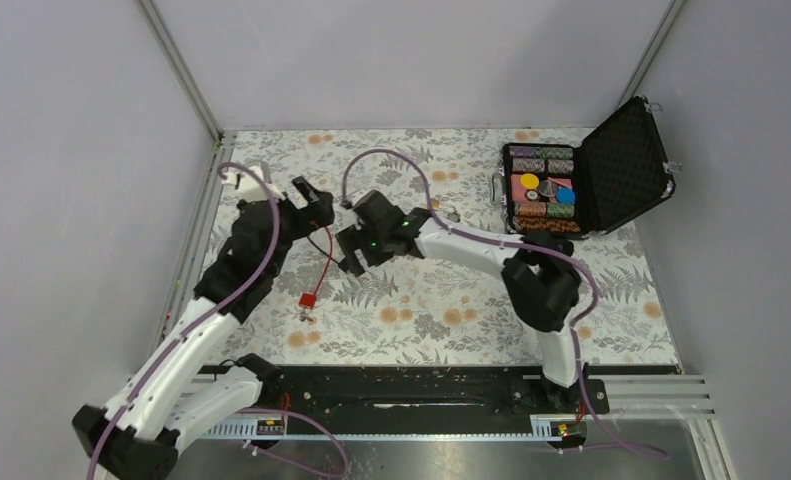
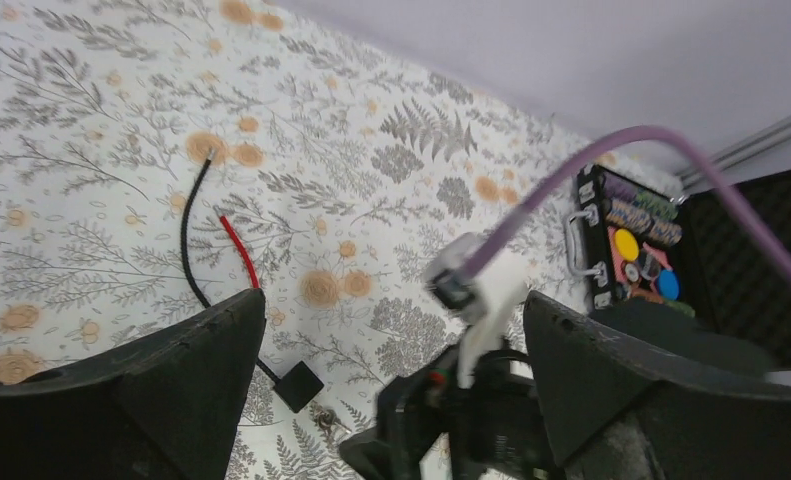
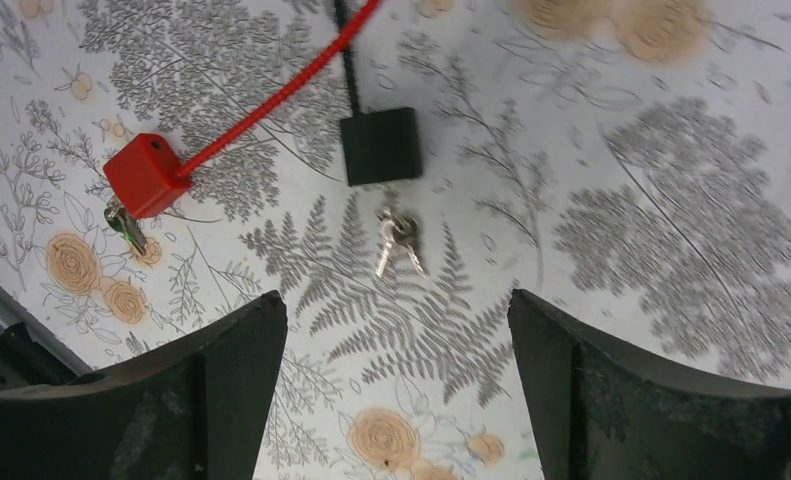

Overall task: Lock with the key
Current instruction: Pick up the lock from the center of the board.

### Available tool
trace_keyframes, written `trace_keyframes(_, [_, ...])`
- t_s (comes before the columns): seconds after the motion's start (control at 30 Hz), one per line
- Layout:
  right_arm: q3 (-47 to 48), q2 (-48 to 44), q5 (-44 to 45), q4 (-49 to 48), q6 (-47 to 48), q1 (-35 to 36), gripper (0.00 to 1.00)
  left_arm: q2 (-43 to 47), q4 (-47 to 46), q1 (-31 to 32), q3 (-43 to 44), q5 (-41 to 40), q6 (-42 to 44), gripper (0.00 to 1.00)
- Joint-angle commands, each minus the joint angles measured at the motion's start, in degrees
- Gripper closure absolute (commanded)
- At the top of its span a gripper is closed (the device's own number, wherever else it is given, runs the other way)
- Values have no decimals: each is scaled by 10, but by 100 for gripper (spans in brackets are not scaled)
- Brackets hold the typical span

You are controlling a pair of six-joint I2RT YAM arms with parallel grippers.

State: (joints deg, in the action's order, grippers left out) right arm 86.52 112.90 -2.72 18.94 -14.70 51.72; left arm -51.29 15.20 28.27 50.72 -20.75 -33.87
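Observation:
The key (image 3: 396, 242), a tiny silvery cluster, lies flat on the floral cloth just below a small black block (image 3: 381, 146) with a black wire (image 2: 186, 240). The left wrist view shows the same key (image 2: 323, 421) beside that block (image 2: 298, 386). A red block (image 3: 146, 176) on a red wire (image 3: 271, 100) lies to the left, with another small key (image 3: 126, 228) at its lower corner. My right gripper (image 3: 396, 297) hovers open over the cloth just short of the silvery key, holding nothing. My left gripper (image 2: 393, 300) is open and empty, higher up, looking down past the right arm's wrist (image 2: 476, 420).
An open black case (image 1: 626, 165) with poker chips (image 1: 541, 190) stands at the back right. The red block (image 1: 308, 298) lies left of centre. Both grippers, the left (image 1: 314, 205) and the right (image 1: 353, 255), are close together at the back left. Purple cables loop over both arms.

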Motion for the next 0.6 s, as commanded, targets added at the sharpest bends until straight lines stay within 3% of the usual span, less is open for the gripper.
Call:
trace_keyframes(0.0, [86, 62, 3, 42, 63, 25, 14, 67, 32, -1, -12, -37, 13, 1])
trace_keyframes(0.27, [157, 138, 25, 62, 115, 41, 16, 120, 49, -2, -17, -37, 21, 1])
trace_keyframes(0.57, [250, 222, 39, 122, 144, 42, 29, 119, 50, -2, -20, -48, 34, 1])
